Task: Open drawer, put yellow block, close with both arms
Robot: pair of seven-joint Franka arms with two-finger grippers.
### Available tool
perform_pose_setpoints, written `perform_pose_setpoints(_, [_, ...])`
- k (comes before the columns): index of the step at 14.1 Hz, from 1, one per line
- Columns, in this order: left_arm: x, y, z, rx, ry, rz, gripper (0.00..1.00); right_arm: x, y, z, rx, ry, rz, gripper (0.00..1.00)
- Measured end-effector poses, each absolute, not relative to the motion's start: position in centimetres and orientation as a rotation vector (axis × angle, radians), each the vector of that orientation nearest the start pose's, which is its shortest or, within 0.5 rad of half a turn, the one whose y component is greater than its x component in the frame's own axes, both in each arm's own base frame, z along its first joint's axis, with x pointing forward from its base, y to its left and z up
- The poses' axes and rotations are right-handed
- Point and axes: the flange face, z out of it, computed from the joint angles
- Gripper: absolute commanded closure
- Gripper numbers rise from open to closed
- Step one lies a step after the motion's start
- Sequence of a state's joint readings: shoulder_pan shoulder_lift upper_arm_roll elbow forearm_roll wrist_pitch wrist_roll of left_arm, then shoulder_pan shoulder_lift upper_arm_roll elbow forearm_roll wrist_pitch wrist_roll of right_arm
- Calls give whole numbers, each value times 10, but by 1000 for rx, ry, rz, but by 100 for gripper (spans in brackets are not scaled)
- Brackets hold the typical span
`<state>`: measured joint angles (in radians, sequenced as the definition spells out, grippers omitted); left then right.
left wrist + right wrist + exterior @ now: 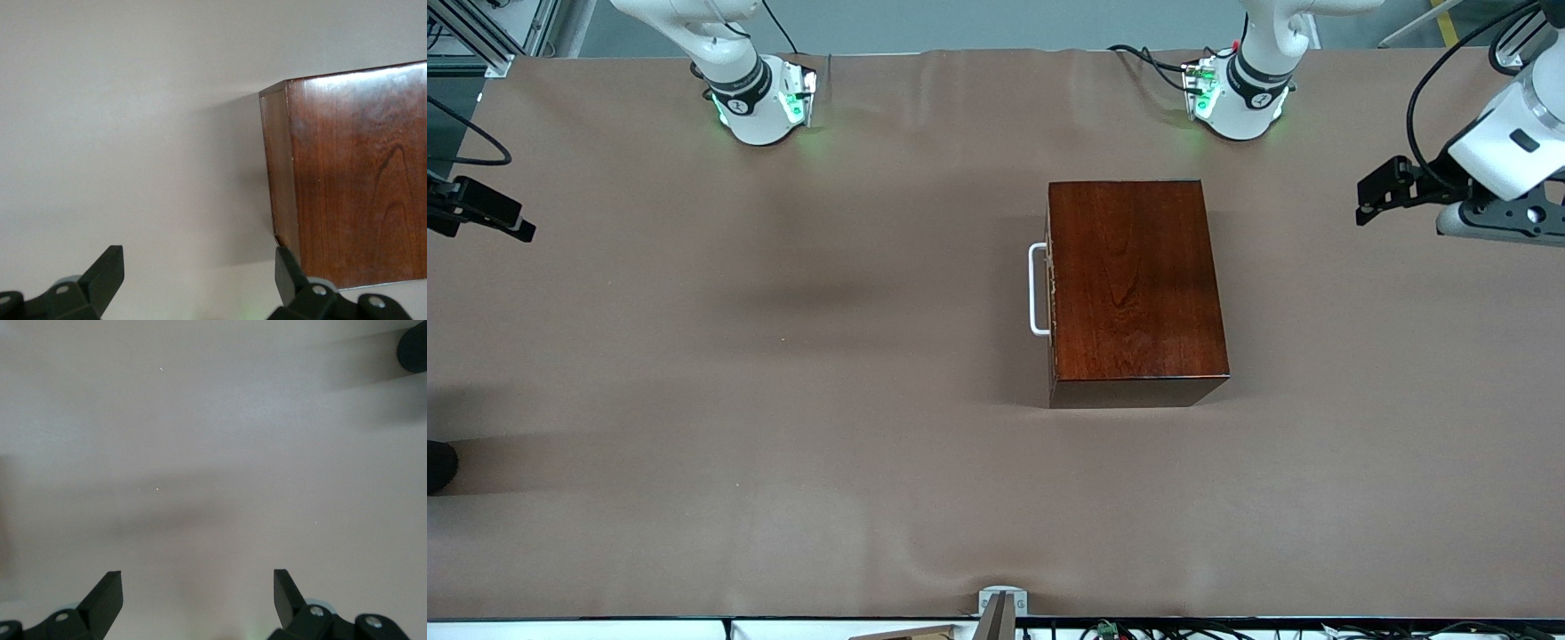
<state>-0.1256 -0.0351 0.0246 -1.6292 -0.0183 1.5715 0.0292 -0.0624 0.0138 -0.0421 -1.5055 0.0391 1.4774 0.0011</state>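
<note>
The glossy dark wooden box (1134,276) stands near the middle of the table, and one of its corners shows in the left wrist view (360,180). Its drawer (1051,293) is pushed fully in; the white loop handle (1037,289) faces the right arm's end of the table. The yellow block is out of view. My left gripper (1371,197) hangs open and empty over the table at the left arm's end, beside the box (199,270). Over bare table at the right arm's end, my right gripper (511,222) is also open and empty (198,590).
The table top is smooth and brown. A dark round object (438,467) sits at the table's edge at the right arm's end and shows in the right wrist view (415,347). A small grey bracket (1003,603) stands at the edge nearest the front camera.
</note>
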Motion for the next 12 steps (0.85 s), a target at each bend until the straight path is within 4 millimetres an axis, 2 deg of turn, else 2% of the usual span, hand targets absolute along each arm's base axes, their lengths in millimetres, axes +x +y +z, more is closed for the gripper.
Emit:
perform_pose_setpoints(3, [545, -54, 613, -3153, 195, 44, 0, 547, -53, 639, -3096, 159, 62, 0])
perform_pose_setpoints(12, [546, -52, 615, -3154, 188, 35, 0, 547, -53, 639, -3096, 159, 62, 0])
